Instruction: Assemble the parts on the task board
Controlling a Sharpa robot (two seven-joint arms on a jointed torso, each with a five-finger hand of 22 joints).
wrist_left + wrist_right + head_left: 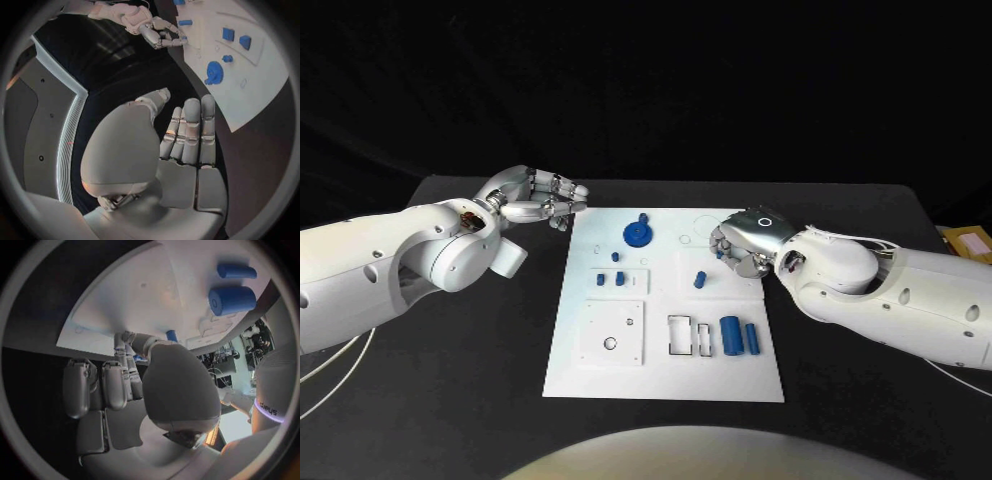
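The white task board (574, 350) lies in the middle of the black table. On it are a blue gear (636, 232), two small blue blocks (612, 279), a short blue peg (701, 278) and two blue cylinders (738, 337). My left hand (538, 203) hovers off the board's far left corner, fingers extended (187, 135) and holding nothing. My right hand (744, 240) hangs over the board's far right part, fingers curled down. Its thumb and one finger (123, 342) nearly meet close to the peg (170, 335). Another small blue peg sits between them.
A square white plate with a round hole (615, 335) and two empty rectangular slots (691, 335) occupy the board's near half. Bare black table surrounds the board. A yellow object (966, 240) lies at the table's far right edge.
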